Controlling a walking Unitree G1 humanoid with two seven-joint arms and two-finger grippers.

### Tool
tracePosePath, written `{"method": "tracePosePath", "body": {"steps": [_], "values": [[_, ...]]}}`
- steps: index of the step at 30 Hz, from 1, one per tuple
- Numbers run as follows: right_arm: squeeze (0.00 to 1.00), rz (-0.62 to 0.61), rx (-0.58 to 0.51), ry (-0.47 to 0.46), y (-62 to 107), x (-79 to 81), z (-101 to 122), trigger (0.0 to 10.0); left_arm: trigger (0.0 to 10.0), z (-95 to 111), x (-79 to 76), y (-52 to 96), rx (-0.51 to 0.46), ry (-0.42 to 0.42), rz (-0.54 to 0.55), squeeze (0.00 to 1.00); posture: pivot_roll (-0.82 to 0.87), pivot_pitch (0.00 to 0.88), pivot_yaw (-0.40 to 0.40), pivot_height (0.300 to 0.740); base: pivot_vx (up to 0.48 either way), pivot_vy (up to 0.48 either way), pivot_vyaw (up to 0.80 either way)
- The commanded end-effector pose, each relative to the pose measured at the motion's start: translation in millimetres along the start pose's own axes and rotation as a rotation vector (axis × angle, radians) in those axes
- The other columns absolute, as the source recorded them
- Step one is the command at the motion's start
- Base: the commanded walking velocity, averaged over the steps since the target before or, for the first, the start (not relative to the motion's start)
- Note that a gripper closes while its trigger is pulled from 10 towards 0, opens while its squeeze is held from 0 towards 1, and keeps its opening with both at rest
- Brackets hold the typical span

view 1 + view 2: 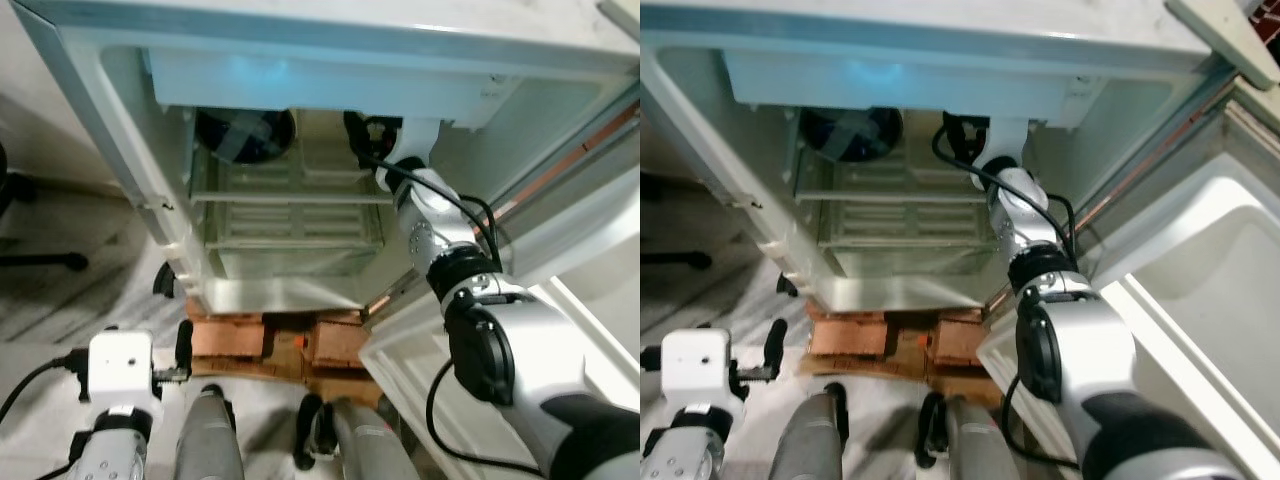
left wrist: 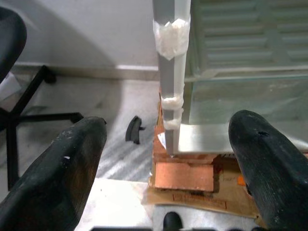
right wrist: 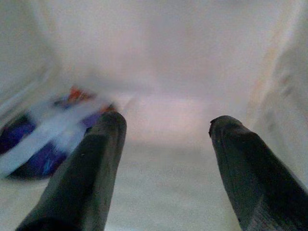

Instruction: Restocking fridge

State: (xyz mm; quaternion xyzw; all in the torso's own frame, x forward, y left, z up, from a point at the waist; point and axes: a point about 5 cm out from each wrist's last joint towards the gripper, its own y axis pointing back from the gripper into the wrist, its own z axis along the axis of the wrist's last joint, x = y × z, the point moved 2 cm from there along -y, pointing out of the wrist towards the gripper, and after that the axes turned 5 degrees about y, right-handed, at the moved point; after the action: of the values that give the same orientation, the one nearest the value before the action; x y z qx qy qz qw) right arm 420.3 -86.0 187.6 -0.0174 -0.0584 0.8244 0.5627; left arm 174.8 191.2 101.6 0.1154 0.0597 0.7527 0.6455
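Note:
The fridge (image 1: 130,150) stands open before me, with glass shelves (image 1: 290,198) inside. A dark blue packet with a white band (image 1: 245,135) lies deep on the upper shelf at the left, blurred in the right wrist view (image 3: 43,144). My right arm (image 1: 430,215) reaches into that shelf space. Its gripper (image 3: 166,125) is open with nothing between the fingers, just to the right of the packet. My left gripper (image 2: 168,125) hangs low at my left side, open and empty, facing the fridge's taped front corner post (image 2: 171,72).
The fridge rests on bricks (image 1: 230,340) and cardboard. Its open door (image 1: 1200,290) stands at the right, beside my right arm. An office chair base (image 2: 29,115) and a small black piece (image 2: 134,130) lie on the floor to the left. My legs (image 1: 210,440) show below.

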Motion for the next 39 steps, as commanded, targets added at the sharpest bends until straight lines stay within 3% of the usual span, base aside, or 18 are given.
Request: {"method": "tracePosePath", "body": {"steps": [1, 6, 19, 26, 29, 30, 31, 35, 39], "values": [[1.0, 0.047, 0.086, -0.043, 11.1, 1.2, -26.7, 10.0, 10.0, -5.9, 0.5, -2.0, 0.017, -0.008, 0.004, 0.0, 0.32, 0.194, -0.176, 0.74, 0.0, 0.0, 0.0], [1.0, 0.149, 0.19, -0.057, 28.0, 11.6, -59.7, 10.0, 10.0, -4.3, -3.5, -13.7, -0.003, -0.009, -0.011, 0.0, 0.31, 0.164, -0.171, 0.74, 0.0, 0.0, 0.0], [1.0, 0.161, 0.153, -0.092, 48.2, 13.6, -74.2, 10.0, 10.0, -2.5, -4.5, -29.4, -0.036, -0.009, -0.021, 0.0, 0.29, 0.1, -0.157, 0.74, 0.0, 0.0, 0.0], [1.0, 0.281, 0.15, -0.051, 81.2, 32.9, -86.3, 10.0, 10.0, -6.6, -14.3, -43.1, -0.042, -0.009, -0.068, 0.0, 0.25, 0.023, -0.146, 0.74, 0.0, 0.0, 0.0], [1.0, 0.268, 0.125, -0.038, 90.5, 34.5, -84.0, 10.0, 10.0, -3.1, -17.3, -49.8, -0.061, -0.02, -0.082, 0.0, 0.24, 0.001, -0.139, 0.74, 0.0, 0.0, 0.0], [0.39, 0.252, 0.11, -0.029, 93.0, 33.7, -82.8, 10.0, 10.0, -0.7, -17.2, -52.5, -0.071, -0.03, -0.079, 0.0, 0.24, 0.0, -0.134, 0.74, 0.0, 0.0, 0.0], [0.0, 0.227, 0.092, -0.014, 95.3, 31.8, -81.0, 10.0, 10.0, 1.8, -16.7, -54.8, -0.082, -0.034, -0.075, 0.0, 0.24, 0.0, -0.131, 0.74, -0.27, 0.0, 0.0], [0.0, 0.028, 0.069, -0.027, 104.3, 14.5, -78.4, 10.0, 10.0, 6.7, -14.4, -64.3, -0.104, -0.032, -0.066, 0.0, 0.22, 0.0, -0.117, 0.74, -0.207, 0.0, 0.0], [0.0, -0.027, 0.07, -0.043, 109.7, 11.1, -77.7, 10.0, 10.0, 7.4, -18.5, -67.7, -0.111, -0.039, -0.089, 0.0, 0.21, 0.0, -0.109, 0.74, -0.282, 0.0, 0.0]]}}
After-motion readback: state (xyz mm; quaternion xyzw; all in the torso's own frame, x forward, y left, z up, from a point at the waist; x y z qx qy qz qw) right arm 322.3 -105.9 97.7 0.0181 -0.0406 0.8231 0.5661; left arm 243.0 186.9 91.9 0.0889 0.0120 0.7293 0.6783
